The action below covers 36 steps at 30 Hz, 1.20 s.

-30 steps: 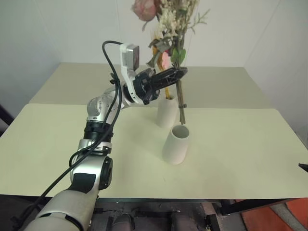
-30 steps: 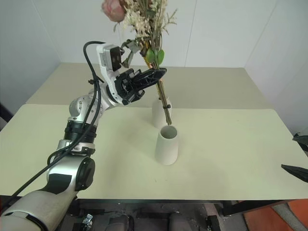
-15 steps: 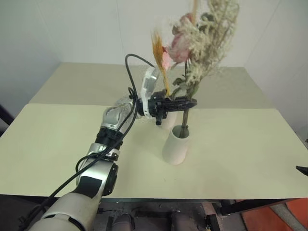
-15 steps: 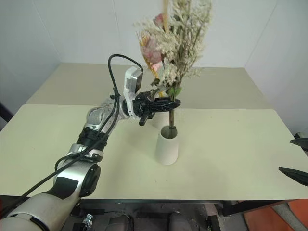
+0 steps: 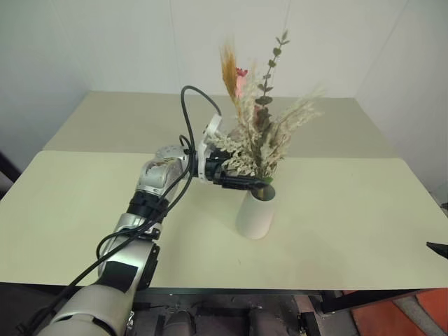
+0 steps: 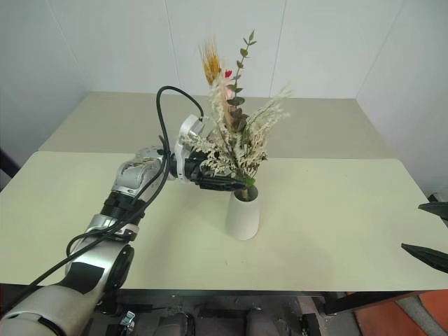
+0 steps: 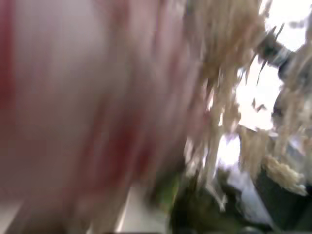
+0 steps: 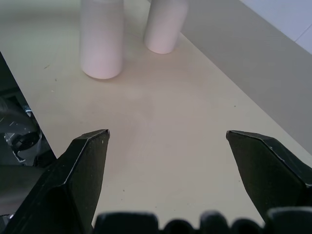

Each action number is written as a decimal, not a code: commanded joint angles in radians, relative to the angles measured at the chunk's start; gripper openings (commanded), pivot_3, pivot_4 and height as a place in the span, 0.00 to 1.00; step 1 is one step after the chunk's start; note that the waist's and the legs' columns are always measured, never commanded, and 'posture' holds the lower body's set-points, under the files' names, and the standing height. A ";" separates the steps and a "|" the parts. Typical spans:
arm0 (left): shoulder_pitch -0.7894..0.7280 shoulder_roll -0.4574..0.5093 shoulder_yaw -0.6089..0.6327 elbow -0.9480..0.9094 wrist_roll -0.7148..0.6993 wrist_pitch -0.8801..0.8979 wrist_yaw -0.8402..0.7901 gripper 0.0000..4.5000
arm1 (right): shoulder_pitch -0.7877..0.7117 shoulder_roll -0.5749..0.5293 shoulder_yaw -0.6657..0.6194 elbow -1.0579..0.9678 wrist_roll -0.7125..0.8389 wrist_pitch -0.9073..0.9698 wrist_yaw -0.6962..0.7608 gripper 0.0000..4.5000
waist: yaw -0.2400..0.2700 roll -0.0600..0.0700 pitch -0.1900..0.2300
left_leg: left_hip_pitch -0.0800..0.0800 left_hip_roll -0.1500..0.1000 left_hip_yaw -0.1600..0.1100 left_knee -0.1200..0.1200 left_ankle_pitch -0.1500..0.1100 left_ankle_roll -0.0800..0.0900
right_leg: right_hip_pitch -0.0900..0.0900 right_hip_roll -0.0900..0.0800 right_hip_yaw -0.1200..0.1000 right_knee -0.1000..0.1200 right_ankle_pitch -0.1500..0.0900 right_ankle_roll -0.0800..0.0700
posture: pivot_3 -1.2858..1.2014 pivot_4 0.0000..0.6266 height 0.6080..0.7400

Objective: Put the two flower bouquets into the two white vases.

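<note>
1. The bushy bouquet [image 5: 262, 143] stands with its stems down in the mouth of the tapered vase [image 5: 255, 213]. Its long axis is close to upright, and the sprigs fan out toward 1 and 2 o'clock.
2. The left gripper [image 5: 246, 183] lies level at the vase's rim, on its 9 o'clock side, pointing toward 3 o'clock into the base of the bunch. Foliage crowds it, but it is spreading open, no longer pinching the stems.
3. The coming move probably turns on this: the stems lie straight ahead of the pincer at 3 o'clock, so a clean exit runs back toward 9 o'clock, along the gripper's own line. Otherwise it may drag the sprigs or tip the vase.
4. The golden plume [image 5: 229, 66] with its small pink flower rises just behind, at 11 o'clock of the tapered vase. I judge it sits in the bottle-shaped vase [image 8: 165, 24], just beside the tapered one.
5. The right gripper [image 8: 165, 146] is spread wide and holds nothing. It is well apart at about 4 o'clock, so the left arm is far nearer.
6. The table [image 5: 336, 231] is pale, matte and bare. A second one butts against it at 12 o'clock, with white walls beyond.
</note>
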 commanded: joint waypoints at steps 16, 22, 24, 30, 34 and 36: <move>0.186 0.478 0.295 -0.215 -0.080 -0.056 -0.035 0.99 | -0.089 -0.042 0.039 0.064 -0.013 -0.008 0.021 1.00 | 0.001 0.002 0.000 | 0.000 0.001 0.000 0.000 0.000 0.000 | -0.001 0.000 -0.001 0.001 0.000 -0.001 | 0.52 0.24 1.00; 0.440 0.562 0.490 -0.440 -0.154 0.013 0.107 0.99 | -0.174 -0.081 0.104 0.133 -0.028 -0.027 0.018 1.00 | 0.000 0.002 0.000 | 0.000 0.002 0.000 0.000 0.000 0.000 | -0.001 0.000 -0.001 0.001 0.000 -0.001 | 0.52 0.24 1.00; 0.552 0.586 0.537 -0.534 -0.164 0.036 0.142 0.99 | -0.224 -0.083 0.145 0.154 -0.032 -0.032 0.001 1.00 | 0.000 0.002 0.000 | 0.001 0.002 0.001 0.000 0.000 0.000 | -0.001 0.000 -0.001 0.001 -0.001 -0.002 | 0.52 0.24 1.00; 0.719 0.623 0.640 -0.668 -0.191 0.068 0.228 0.99 | -0.333 -0.041 0.253 0.154 -0.046 -0.039 -0.080 1.00 | 0.007 0.002 0.000 | 0.001 0.003 0.001 0.000 0.000 0.000 | -0.001 0.000 -0.001 0.002 -0.003 -0.007 | 0.52 0.24 1.00; 0.744 0.645 0.663 -0.665 -0.188 0.067 0.266 0.99 | -0.386 -0.021 0.325 0.123 -0.048 -0.026 -0.130 1.00 | 0.007 0.003 0.000 | 0.001 0.003 0.001 0.000 0.000 0.000 | -0.001 0.000 -0.001 0.002 -0.004 -0.007 | 0.52 0.24 1.00; 0.754 0.656 0.661 -0.653 -0.175 0.051 0.277 0.99 | -0.390 -0.013 0.345 0.099 -0.051 -0.020 -0.148 1.00 | 0.007 0.003 -0.001 | 0.001 0.003 0.002 -0.001 0.000 0.000 | -0.002 0.000 -0.001 0.002 -0.004 -0.007 | 0.52 0.24 1.00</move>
